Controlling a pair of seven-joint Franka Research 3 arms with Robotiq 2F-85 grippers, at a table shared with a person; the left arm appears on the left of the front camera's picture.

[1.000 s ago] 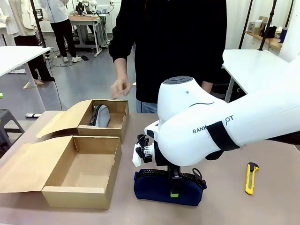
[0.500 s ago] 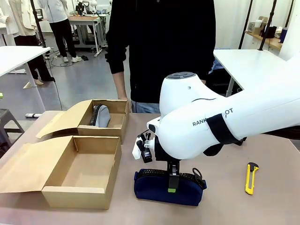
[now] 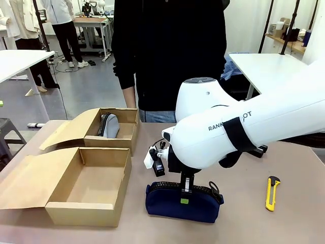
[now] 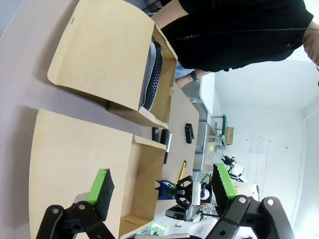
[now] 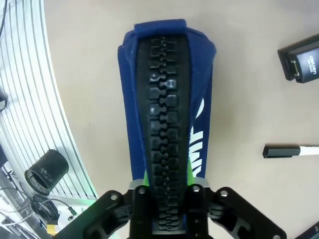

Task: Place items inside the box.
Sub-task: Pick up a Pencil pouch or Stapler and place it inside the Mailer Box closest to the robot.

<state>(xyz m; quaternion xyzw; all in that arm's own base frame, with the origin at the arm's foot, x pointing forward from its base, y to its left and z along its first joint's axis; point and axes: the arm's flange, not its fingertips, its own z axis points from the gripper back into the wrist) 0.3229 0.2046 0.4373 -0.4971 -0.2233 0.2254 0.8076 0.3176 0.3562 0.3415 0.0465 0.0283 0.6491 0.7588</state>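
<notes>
Over the last second the right gripper [image 3: 185,195] has crept upward, fingers clamped on the zip ridge of the navy zip pouch [image 3: 167,207], and the person's hand [image 3: 130,99] has drawn back from the far box [image 3: 133,133] — the lift looks to be starting. The pouch still seems to rest on the desk [image 3: 244,223], just beside the near box [image 3: 122,178]. The right arm reaches across the middle, wrist pointing down — the left gripper [image 4: 163,184] hangs over the cardboard, fingers apart, empty.

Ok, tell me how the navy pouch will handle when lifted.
Likely soft: the pouch is fabric, so its ends may sag from the right claw's central pinch. Chunky zip teeth should resist slipping. It looks plump, so perhaps not weightless.
</notes>
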